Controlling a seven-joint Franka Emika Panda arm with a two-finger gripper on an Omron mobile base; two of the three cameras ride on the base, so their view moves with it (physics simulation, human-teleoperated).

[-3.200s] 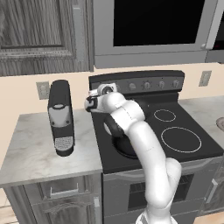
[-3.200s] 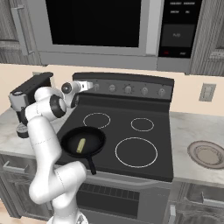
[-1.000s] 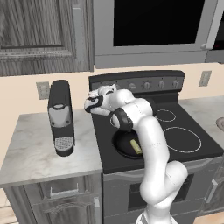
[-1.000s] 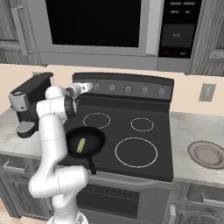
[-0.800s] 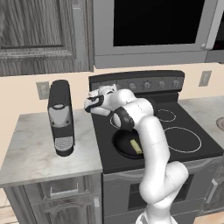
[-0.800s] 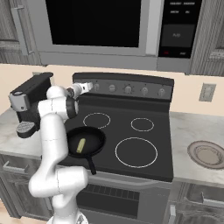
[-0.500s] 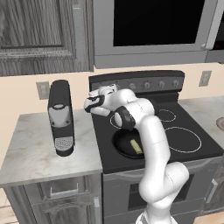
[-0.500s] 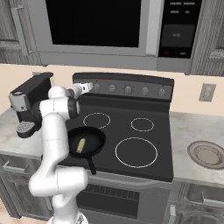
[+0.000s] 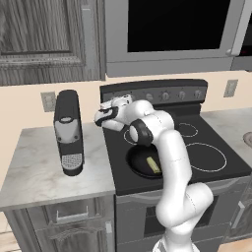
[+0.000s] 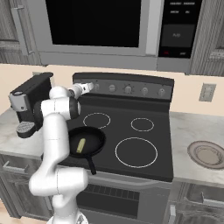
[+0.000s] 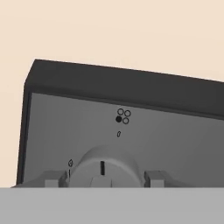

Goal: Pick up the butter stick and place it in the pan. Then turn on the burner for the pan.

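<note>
**Reaching for the burner knob**

Sitting in the pan [image 10: 85,141] up front was the butter stick [image 10: 81,145], so that part looked done. Further back, the gripper [image 10: 89,87] had its fingers straddling the knob [image 11: 103,167], presumably to twist it.

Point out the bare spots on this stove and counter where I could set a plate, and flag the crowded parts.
Free: the large front right burner ring, and the counter in front of the coffee machine. Crowded: the front left, where the pan holds the butter stick, and the knob panel's left end, where the gripper is.
</note>
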